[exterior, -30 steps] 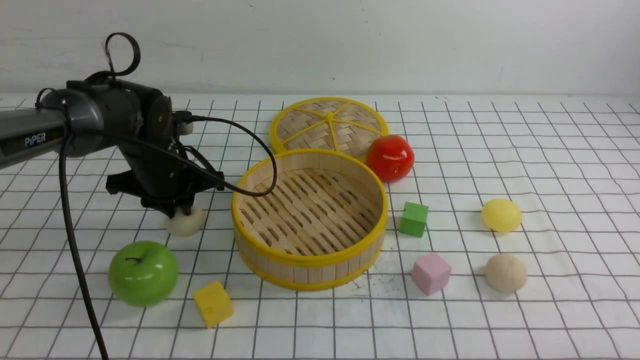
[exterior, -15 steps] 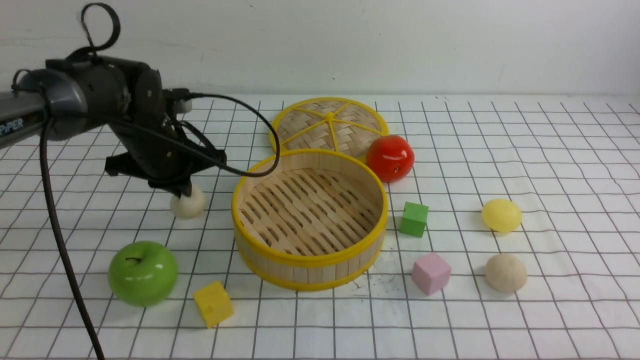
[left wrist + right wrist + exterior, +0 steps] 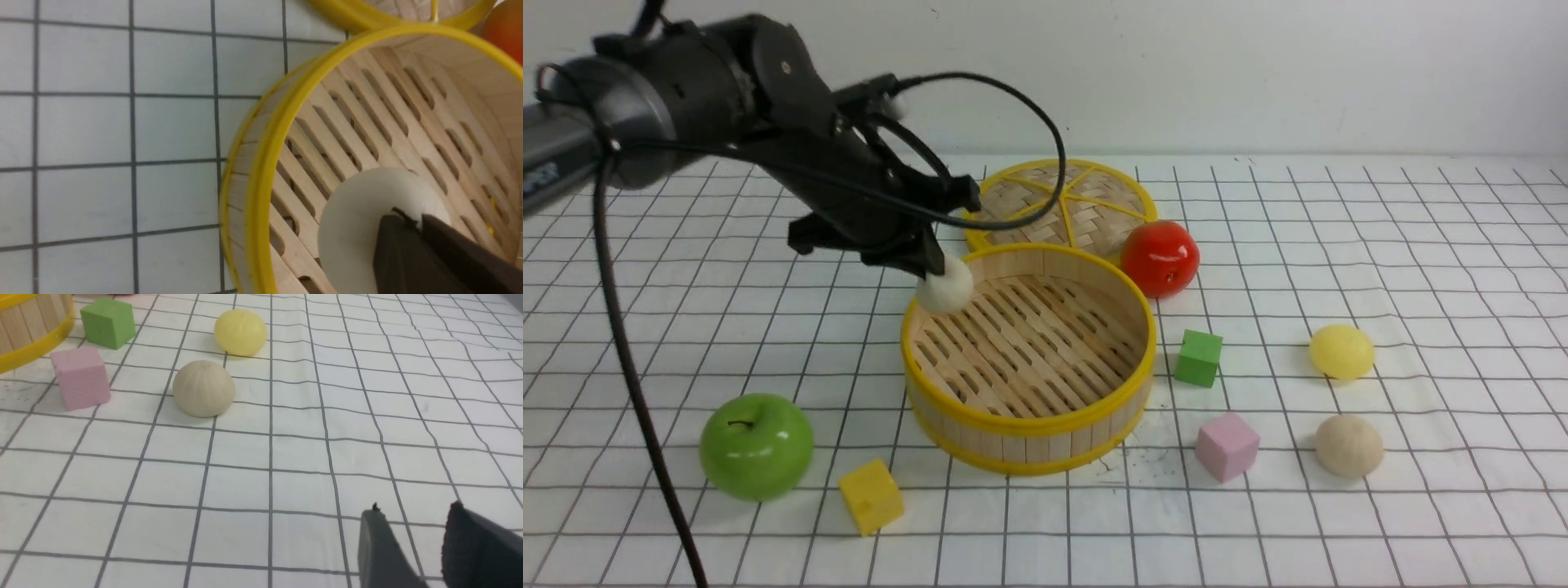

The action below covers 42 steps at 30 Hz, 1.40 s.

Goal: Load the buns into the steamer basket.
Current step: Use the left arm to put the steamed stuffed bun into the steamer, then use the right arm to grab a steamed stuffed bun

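One beige-cream dome-shaped bun [image 3: 947, 290] hangs clamped in the black left gripper [image 3: 931, 265], centre-left of frame, just over the rim of the yellow-rimmed pale-wood steamer basket [image 3: 1045, 425]; its slatted floor lies lower right.

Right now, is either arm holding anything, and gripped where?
The left gripper holds a cream bun, jaws pinching its upper part, above the steamer basket at its left rim. The right gripper holds nothing; its jaws are apart.

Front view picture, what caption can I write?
Left gripper holds a cream bun above the steamer basket, near its rim.
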Tool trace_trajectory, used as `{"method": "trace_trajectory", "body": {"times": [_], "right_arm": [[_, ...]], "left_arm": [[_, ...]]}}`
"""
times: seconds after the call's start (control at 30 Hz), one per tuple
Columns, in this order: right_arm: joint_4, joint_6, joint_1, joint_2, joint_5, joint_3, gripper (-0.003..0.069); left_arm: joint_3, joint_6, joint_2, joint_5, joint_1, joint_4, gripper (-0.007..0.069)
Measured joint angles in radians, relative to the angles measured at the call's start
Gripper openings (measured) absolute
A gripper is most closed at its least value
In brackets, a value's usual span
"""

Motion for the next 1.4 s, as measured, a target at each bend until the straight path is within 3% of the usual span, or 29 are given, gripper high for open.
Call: {"method": "trace_trajectory", "body": {"times": [0.3, 0.67, 0.8, 1.03, 1.17, 1.4], "right_arm": [[0.000, 0.000, 0.000, 0.000, 0.000, 0.000, 0.0241], [0.000, 0.000, 0.000, 0.000, 0.000, 0.000, 0.0241], [0.000, 0.000, 0.000, 0.000, 0.000, 0.000, 0.0241], [0.000, 0.000, 0.000, 0.000, 0.000, 0.000, 0.0241], [0.000, 0.000, 0.000, 0.000, 0.000, 0.000, 0.0241], [0.000, 0.000, 0.000, 0.000, 0.000, 0.000, 0.0241]], "left_arm": [[0.001, 0.002, 0.091, -0.036, -0.011, -0.003, 0.0031], [0.001, 0.002, 0.052, 0.013, -0.011, 0.064, 0.0218], [0.001, 0.002, -0.077, 0.067, -0.011, 0.076, 0.0289], [0.001, 0.047, -0.337, 0.213, -0.011, 0.073, 0.0287], [0.001, 0.100, -0.562, 0.342, -0.011, 0.084, 0.0255], [0.013, 0.108, -0.838, 0.437, -0.011, 0.130, 0.0209]]}}
